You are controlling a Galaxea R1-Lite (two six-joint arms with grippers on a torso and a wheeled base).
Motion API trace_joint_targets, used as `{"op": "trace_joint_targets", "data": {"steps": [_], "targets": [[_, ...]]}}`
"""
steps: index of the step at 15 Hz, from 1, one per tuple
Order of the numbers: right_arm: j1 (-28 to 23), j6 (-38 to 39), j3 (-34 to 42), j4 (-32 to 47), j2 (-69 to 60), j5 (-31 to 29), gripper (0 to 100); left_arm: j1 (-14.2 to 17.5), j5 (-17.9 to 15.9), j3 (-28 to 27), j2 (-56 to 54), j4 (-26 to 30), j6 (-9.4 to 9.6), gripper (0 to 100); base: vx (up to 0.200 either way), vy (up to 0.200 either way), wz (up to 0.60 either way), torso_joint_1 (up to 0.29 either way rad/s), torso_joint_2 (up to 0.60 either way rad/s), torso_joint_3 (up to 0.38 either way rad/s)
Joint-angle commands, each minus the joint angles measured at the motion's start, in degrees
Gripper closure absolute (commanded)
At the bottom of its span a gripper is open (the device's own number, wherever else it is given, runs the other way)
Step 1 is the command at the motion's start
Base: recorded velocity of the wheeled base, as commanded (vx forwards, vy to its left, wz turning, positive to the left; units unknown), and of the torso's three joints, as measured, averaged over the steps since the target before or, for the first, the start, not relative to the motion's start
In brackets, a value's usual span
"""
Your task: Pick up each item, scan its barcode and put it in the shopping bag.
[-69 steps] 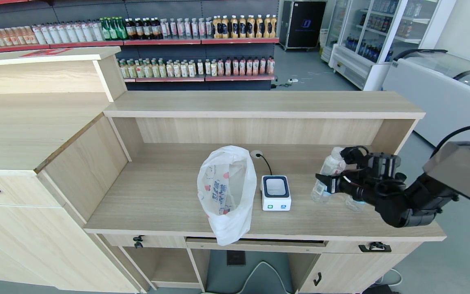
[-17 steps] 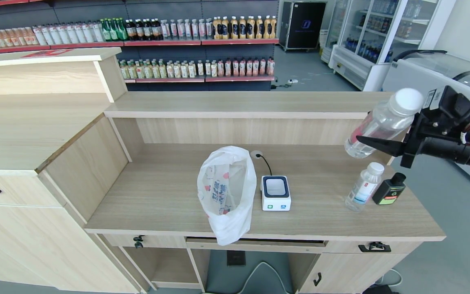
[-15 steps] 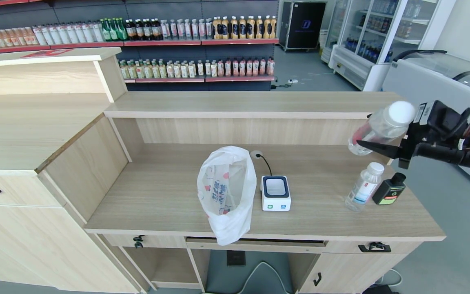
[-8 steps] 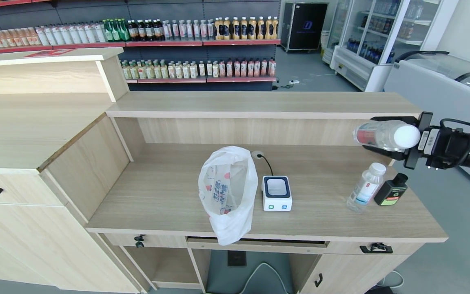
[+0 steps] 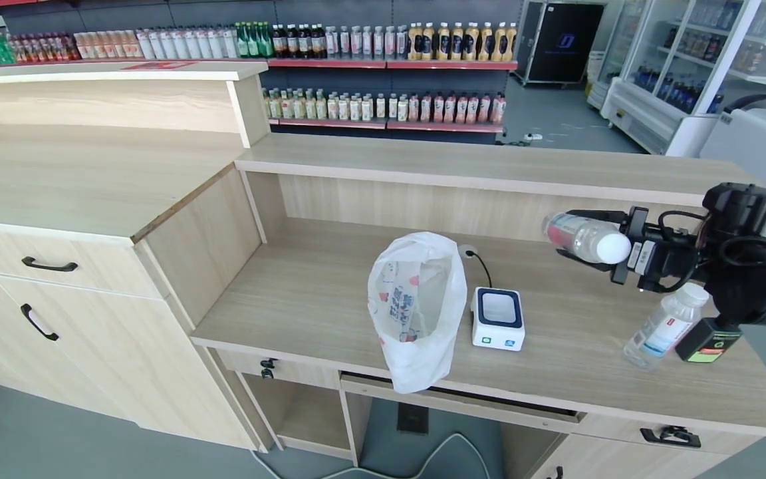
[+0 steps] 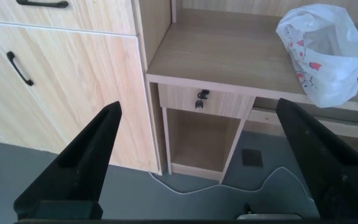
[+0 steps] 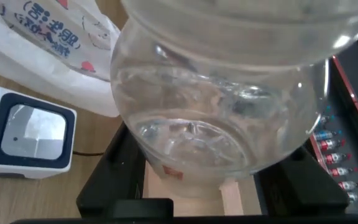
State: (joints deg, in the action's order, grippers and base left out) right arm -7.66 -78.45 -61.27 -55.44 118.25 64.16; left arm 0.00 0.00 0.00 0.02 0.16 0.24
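My right gripper (image 5: 581, 237) is shut on a clear water bottle (image 5: 579, 234), held lying level in the air with its white cap toward me. It hangs above the counter, up and to the right of the white barcode scanner (image 5: 498, 318). In the right wrist view the clear water bottle (image 7: 222, 112) is close up between the dark fingers (image 7: 107, 174), with the scanner (image 7: 30, 134) and the shopping bag (image 7: 48, 43) at the left. The white shopping bag (image 5: 416, 306) stands open left of the scanner. My left gripper (image 6: 197, 168) is open, high in front of the counter.
A second clear bottle (image 5: 662, 326) and a small dark bottle (image 5: 709, 339) stand on the wooden counter (image 5: 303, 299) at the right. A raised back ledge (image 5: 463, 166) runs behind. Drawers (image 6: 61, 56) and an open cubby (image 6: 204, 137) lie under the counter.
The head camera has shifted, so the scene sits further right. The right gripper has lifted the bottle off the counter, turned it level and brought it down and left, nearer the scanner.
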Motion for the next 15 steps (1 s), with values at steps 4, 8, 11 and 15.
{"op": "trace_joint_targets", "data": {"steps": [4, 8, 11, 15], "targets": [[2.03, -0.04, -0.87, -6.70, 11.13, 1.41, 100, 0.00, 0.00, 0.00, -0.02, 0.02, 0.02, 0, 0.000, 0.000, 0.00, 0.000, 0.00, 0.000], [3.96, -0.39, -1.04, -11.27, 14.64, 1.41, 100, 0.00, 0.00, 0.00, -0.02, 0.02, 0.02, 0, 0.000, 0.000, 0.00, 0.000, 0.00, 0.000], [4.32, -2.50, -1.31, -11.71, 16.93, 1.32, 100, 0.00, 0.00, 0.00, -0.02, 0.02, 0.02, 0, 0.000, 0.000, 0.00, 0.000, 0.00, 0.000], [4.23, -5.84, -0.17, -11.09, 17.54, 1.32, 100, 0.00, 0.00, 0.00, -0.02, 0.02, 0.02, 0, 0.000, 0.000, 0.00, 0.000, 0.00, 0.000]]}}
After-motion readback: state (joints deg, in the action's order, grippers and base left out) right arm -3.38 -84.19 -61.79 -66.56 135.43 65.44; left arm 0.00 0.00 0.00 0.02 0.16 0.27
